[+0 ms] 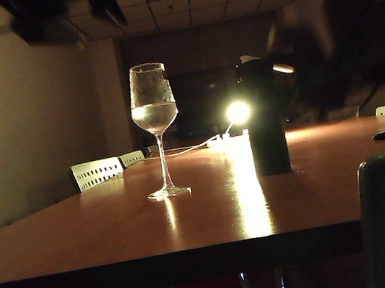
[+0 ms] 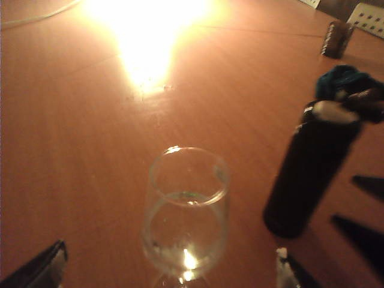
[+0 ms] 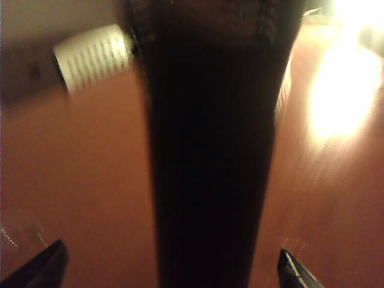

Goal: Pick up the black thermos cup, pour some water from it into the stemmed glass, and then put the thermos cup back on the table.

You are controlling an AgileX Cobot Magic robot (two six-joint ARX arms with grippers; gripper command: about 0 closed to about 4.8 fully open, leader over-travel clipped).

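You see glossy brown wooden desk point(image 1: 104, 234) in dim room, lamp glare point(image 1: 238, 112) streaking its top. Clear stemmed wine glass point(image 1: 154, 113), part-filled, stands upright left of tall black thermos cup point(image 1: 266, 127), apart. Left gripper point(image 2: 171, 270) above glass, jaws spread, empty. Right gripper point(image 3: 171, 267) facing thermos, jaws spread either side, not pinching. White chairs point(image 1: 97, 172) along far edge.

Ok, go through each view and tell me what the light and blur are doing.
Exterior view: dim room, a lamp flares behind the thermos, streaking glare down the table; the right arm is a dark smear. Left wrist view: glare whites out the far tabletop; the glass looks soft. Right wrist view: motion-blurred, thermos nearly featureless black.
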